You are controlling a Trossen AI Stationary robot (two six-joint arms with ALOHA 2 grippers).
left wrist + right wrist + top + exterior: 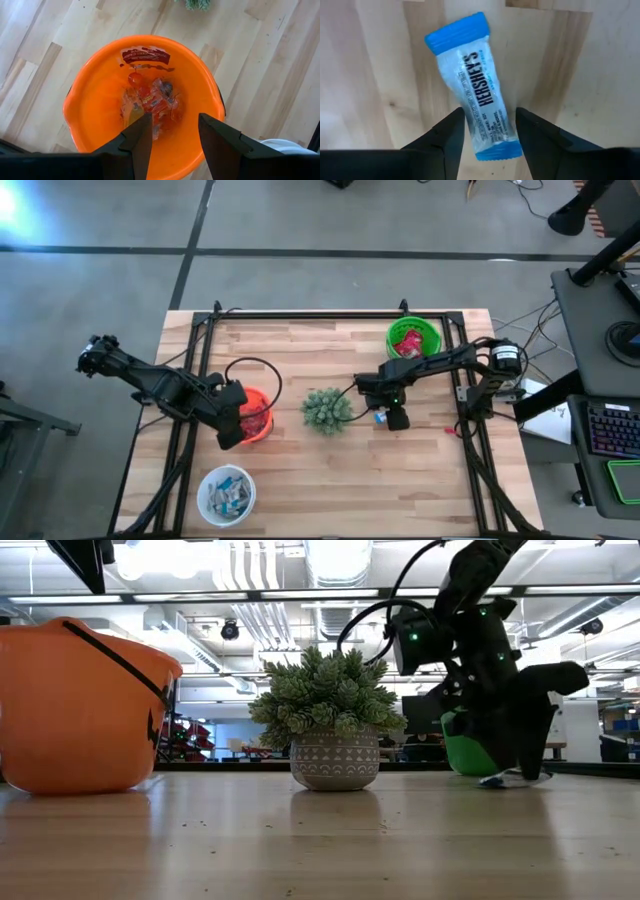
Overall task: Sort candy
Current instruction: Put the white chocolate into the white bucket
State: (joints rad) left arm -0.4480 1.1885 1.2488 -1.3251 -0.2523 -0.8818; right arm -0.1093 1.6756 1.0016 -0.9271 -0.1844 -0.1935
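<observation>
Step in hand: pick-up of one blue-and-white bar [472, 85] that lies alone on the wooden table [400, 480], just right of the potted plant [327, 410].
Right gripper [489, 131]: low over this bar, fingers apart, one on each side of its lower end; the bar lies flat on the wood and is not yet pinched.
Left gripper [175, 137]: above the orange bucket [90, 100], fingers apart and empty; red candy [152, 102] lies at the bucket's bottom.
Other bowls: green bowl [428, 330] with red packets at the far right; white bowl [208, 480] with blue-and-white pieces at the near left.
Next move, my judgement: close the fingers on the bar, lift it, and carry it across to the white bowl, where the same kind seems to be collected.
</observation>
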